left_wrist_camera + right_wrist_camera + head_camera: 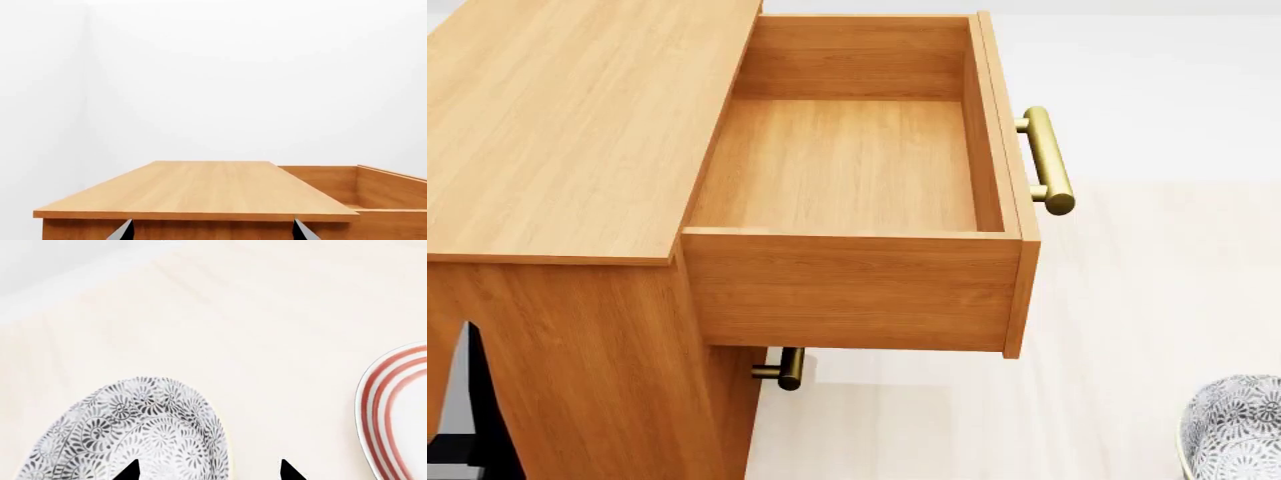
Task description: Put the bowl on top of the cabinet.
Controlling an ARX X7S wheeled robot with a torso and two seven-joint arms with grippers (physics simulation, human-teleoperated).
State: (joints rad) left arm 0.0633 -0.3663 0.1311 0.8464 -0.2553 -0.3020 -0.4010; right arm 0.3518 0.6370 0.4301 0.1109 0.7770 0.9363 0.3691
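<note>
Grey-patterned, the bowl [133, 432] sits at the right gripper [208, 471], whose grip cannot be judged; the left gripper [212, 231], apparently open and empty, faces the cabinet [574, 130]. A weak rim hold could drop the bowl.

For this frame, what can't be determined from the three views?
- Bowl: cut off by the frame edge in the head view and the right wrist view; whether it is gripped cannot be told.
- Right gripper and left gripper: only fingertips show; arms out of view.
- Plate: mostly cut off, right wrist view.
- Cabinet: lower drawers hidden beneath the open drawer.
</note>
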